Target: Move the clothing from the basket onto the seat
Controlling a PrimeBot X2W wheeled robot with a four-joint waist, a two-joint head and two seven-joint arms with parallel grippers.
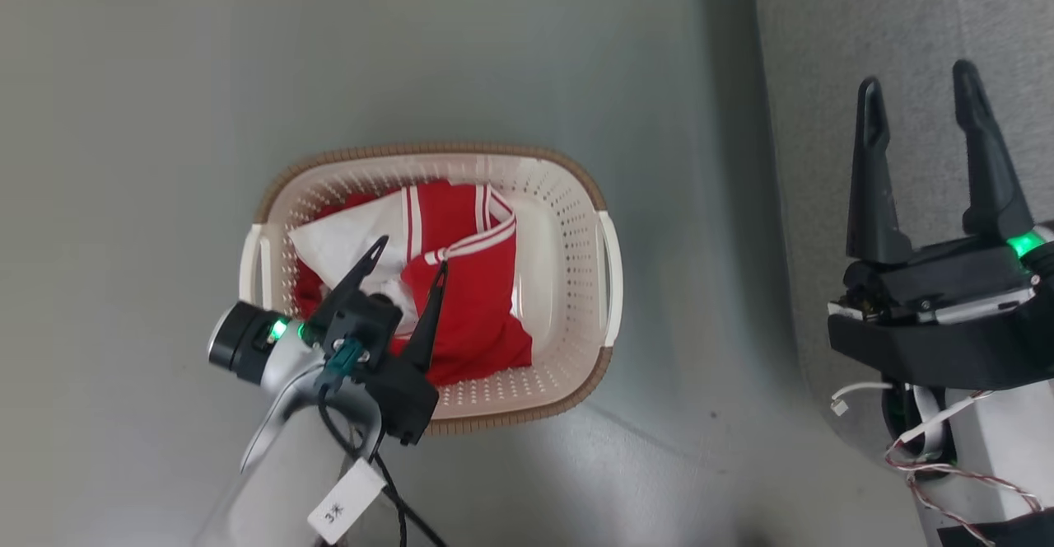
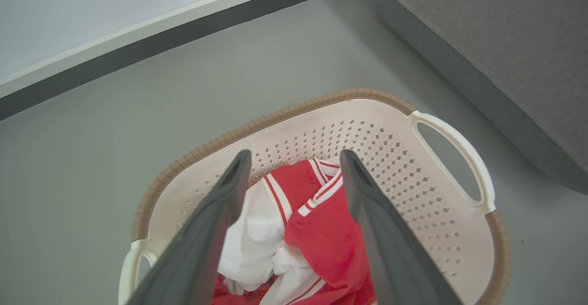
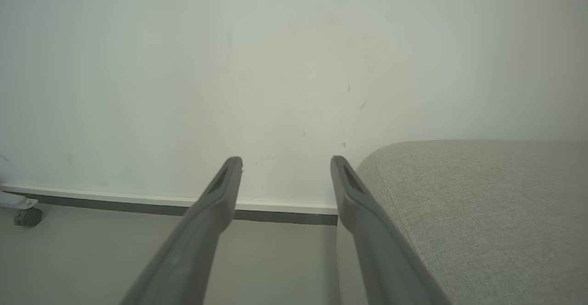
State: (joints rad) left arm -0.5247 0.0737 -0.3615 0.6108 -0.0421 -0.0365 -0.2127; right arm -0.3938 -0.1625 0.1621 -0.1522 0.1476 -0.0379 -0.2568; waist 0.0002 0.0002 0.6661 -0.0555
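Red-and-white soft fabric clothing lies heaped in the cream perforated plastic basket on the floor.
Above it the left gripper hangs with fingers apart; the right gripper, likewise spread, is over the grey woven-fabric seat at right.

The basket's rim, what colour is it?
The rim is brown with a woven look, on a cream-white basket. The left wrist view shows it best.

1. The basket stood open-topped, bare floor on every side.
2. The clothing covered its left and middle; a bare strip ran along its right wall.
3. The left gripper hung over the clothing, fingers spread.
4. The seat rose to the right across a floor gap; the right gripper, fingers apart, stood at its edge.
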